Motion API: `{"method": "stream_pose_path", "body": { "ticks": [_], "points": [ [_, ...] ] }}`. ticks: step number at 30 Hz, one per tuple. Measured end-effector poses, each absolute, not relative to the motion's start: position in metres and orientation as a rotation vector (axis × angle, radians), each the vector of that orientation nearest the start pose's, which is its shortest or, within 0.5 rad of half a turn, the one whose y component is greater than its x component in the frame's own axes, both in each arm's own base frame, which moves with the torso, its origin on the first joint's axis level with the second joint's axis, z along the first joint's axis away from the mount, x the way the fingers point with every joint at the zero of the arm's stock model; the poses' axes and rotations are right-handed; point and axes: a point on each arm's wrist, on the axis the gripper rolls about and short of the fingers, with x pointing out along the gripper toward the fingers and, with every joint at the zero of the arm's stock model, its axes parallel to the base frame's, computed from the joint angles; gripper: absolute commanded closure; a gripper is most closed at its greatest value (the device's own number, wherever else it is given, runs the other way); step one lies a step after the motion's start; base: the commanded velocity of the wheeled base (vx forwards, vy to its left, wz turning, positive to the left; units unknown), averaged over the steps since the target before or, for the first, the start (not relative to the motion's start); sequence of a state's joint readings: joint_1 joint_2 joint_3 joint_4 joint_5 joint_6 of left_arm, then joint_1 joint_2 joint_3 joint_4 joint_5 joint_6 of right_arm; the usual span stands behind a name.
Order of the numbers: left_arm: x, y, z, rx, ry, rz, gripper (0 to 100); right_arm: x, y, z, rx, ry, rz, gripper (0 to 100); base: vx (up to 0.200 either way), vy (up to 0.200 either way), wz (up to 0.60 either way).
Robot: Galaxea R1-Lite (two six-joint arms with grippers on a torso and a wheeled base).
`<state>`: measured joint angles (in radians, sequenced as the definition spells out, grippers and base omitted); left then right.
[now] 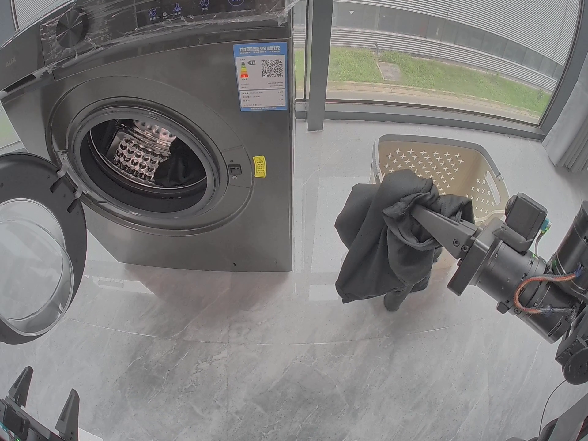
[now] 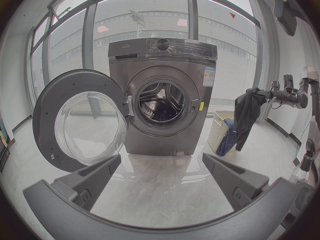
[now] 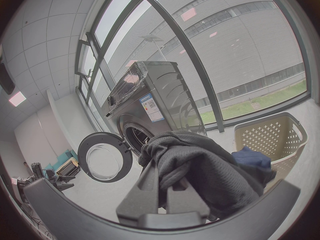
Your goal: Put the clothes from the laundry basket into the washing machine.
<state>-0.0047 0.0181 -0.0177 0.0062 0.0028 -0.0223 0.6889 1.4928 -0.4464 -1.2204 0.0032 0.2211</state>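
The right fingers (image 1: 436, 223) clamp a dark garment (image 1: 380, 240), hiding part of the laundry basket (image 1: 429, 160) at three o'clock. The left fingers (image 1: 66, 408), apart, are cut off at seven o'clock.

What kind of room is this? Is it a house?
Probably a laundry corner set up in a big office-like hall, not a home. A washing machine stands with its door open, a laundry basket sits beside it on the stone floor, and tall windows wrap the wall behind.
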Motion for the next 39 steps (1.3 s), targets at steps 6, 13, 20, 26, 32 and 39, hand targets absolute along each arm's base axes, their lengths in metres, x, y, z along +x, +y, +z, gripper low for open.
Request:
{"method": "stream_pose_path", "body": {
  "ticks": [6, 13, 20, 26, 32, 39],
  "points": [
    [-0.0227, 0.0002, 0.0802, -0.023, 0.007, -0.001, 0, 0.1781, 0.1464, 0.2032, 0.271, -0.09, 0.705, 100, 0.0, 0.2, 0.0],
    [-0.0228, 0.0002, 0.0801, -0.023, 0.006, -0.002, 0, 0.178, 0.1465, 0.2032, 0.271, -0.09, 0.705, 100, 0.0, 0.2, 0.0],
    [-0.0227, 0.0002, 0.0802, -0.024, 0.006, -0.002, 0, 0.1779, 0.1466, 0.2032, 0.271, -0.09, 0.706, 100, 0.0, 0.2, 0.0],
    [-0.0228, 0.0002, 0.0801, -0.024, 0.007, -0.002, 0, 0.178, 0.1465, 0.2032, 0.271, -0.09, 0.706, 100, 0.0, 0.033, 0.0],
    [-0.0227, 0.0002, 0.0802, -0.024, 0.007, -0.002, 0, 0.1782, 0.1465, 0.203, 0.27, -0.089, 0.705, 100, -0.2, 0.0, 0.0],
    [-0.0227, 0.0002, 0.0802, -0.025, 0.006, -0.001, 0, 0.1783, 0.1463, 0.2031, 0.272, -0.089, 0.704, 100, -0.114, 0.0, 0.0]
  ]
}}
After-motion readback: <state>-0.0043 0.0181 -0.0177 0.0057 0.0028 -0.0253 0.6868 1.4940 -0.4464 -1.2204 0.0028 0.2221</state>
